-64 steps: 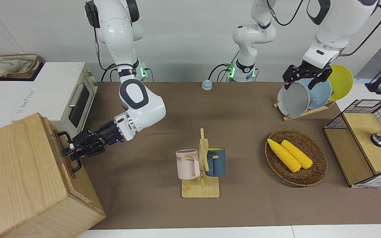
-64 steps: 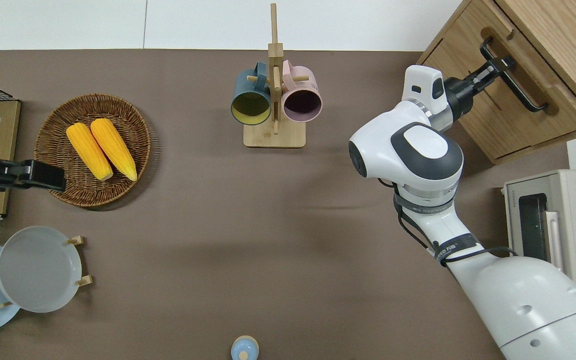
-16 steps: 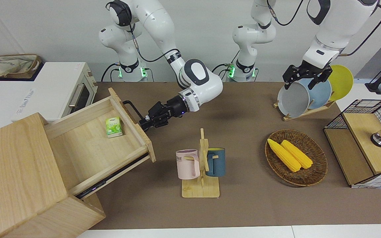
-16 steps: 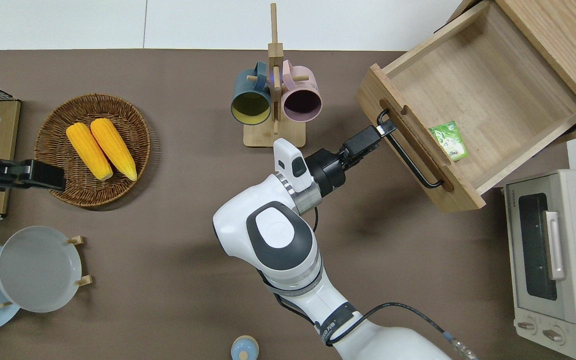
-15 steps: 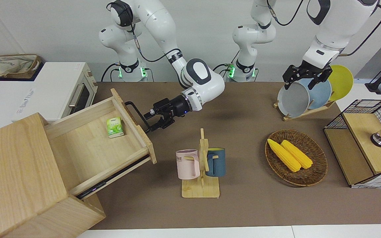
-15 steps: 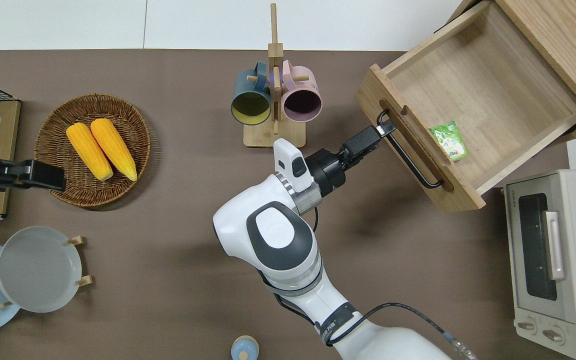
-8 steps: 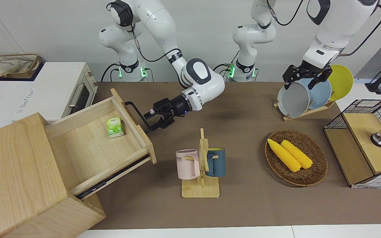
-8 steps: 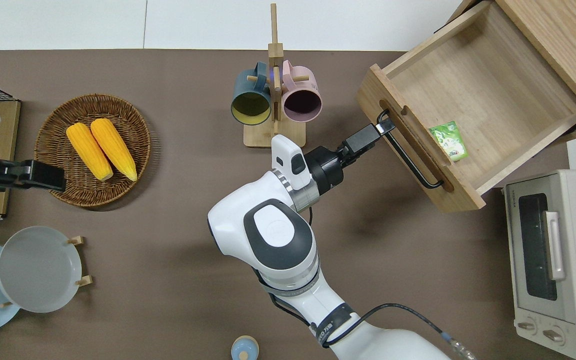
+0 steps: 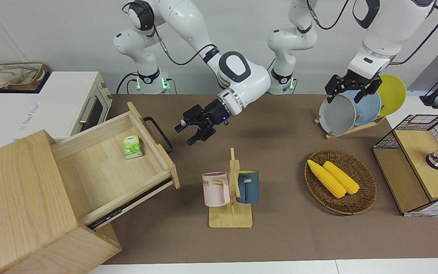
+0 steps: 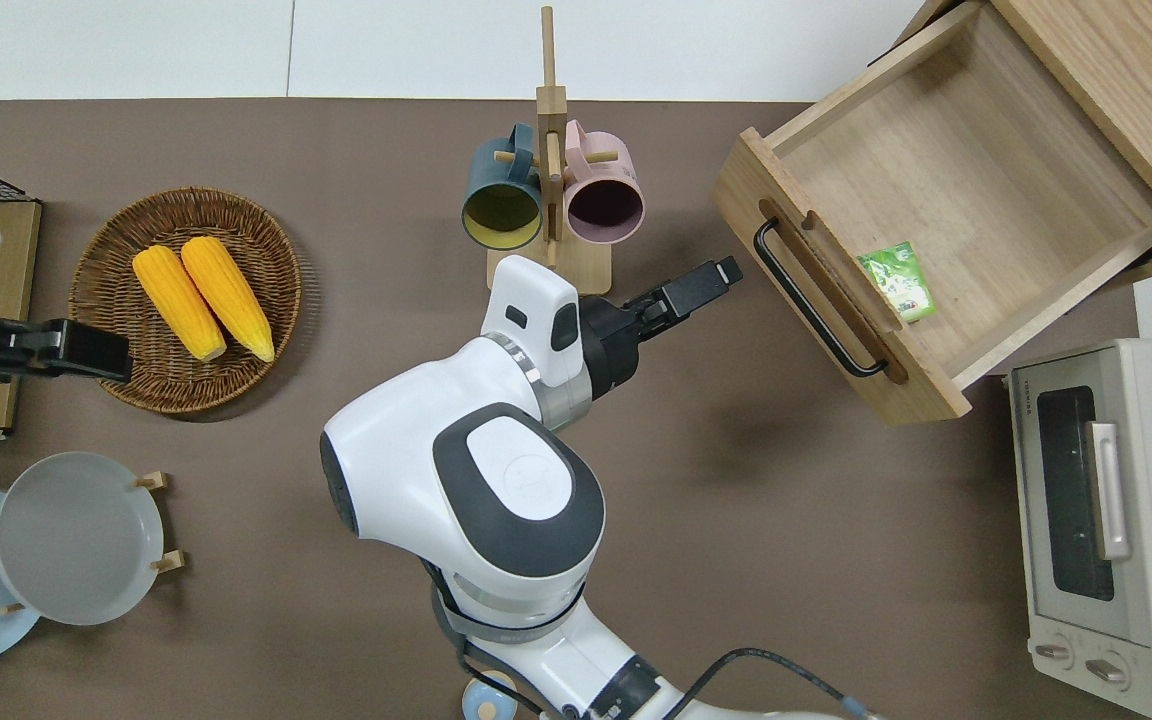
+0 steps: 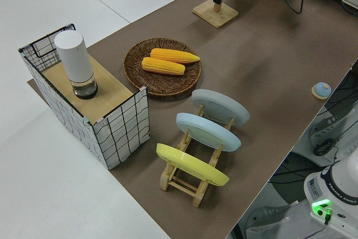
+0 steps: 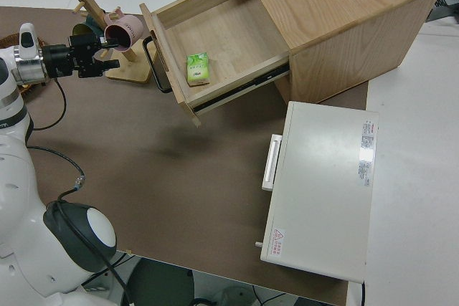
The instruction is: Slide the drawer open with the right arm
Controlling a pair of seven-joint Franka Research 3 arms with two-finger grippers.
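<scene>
So the drawer (image 9: pixel 120 163) is pulled way out of the wooden box (image 9: pixel 21 205) at the right arm's end of the table, with a little green packet (image 9: pixel 132 147) inside. The right gripper (image 9: pixel 191 134) hangs over bare tablecloth near the black handle (image 9: pixel 159 133), clear of it, fingers spread apart and holding nothing. Left arm's parked.

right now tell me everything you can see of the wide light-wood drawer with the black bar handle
The wide light-wood drawer with the black bar handle is pulled far out of its big wooden box, level and shallow. Its black bar handle is free; nothing grips it. A small green packet lies inside, against the front panel.
</scene>
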